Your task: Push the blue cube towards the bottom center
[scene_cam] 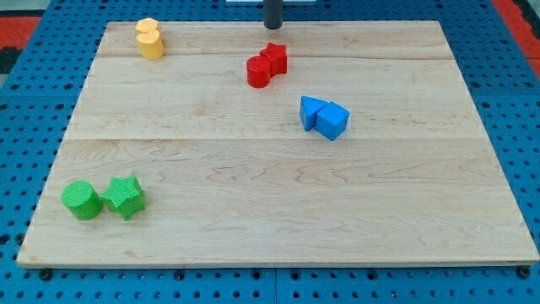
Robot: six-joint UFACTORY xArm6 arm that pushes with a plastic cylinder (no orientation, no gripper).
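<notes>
My tip [273, 26] sits at the view's top centre, at the board's far edge, touching no block; it is a bare rod w/ nothing to open or close. Blue cube [332, 121] lies right of centre, upper half, touching a blue wedge-like block [311, 111] on its left. Red cylinder [258, 72] & red block [275, 57] touching, just below tip. Yellow pair [150, 39] top left; green cylinder [82, 200] & green star [125, 197] bottom left, on wooden board [270, 211]

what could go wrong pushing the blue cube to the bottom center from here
1. The blue cube touches another blue block on its left, so a push may drag both along.
2. My tip sits at the wooden board's top edge, just above the red star and red cylinder; heading straight over could knock them.
</notes>
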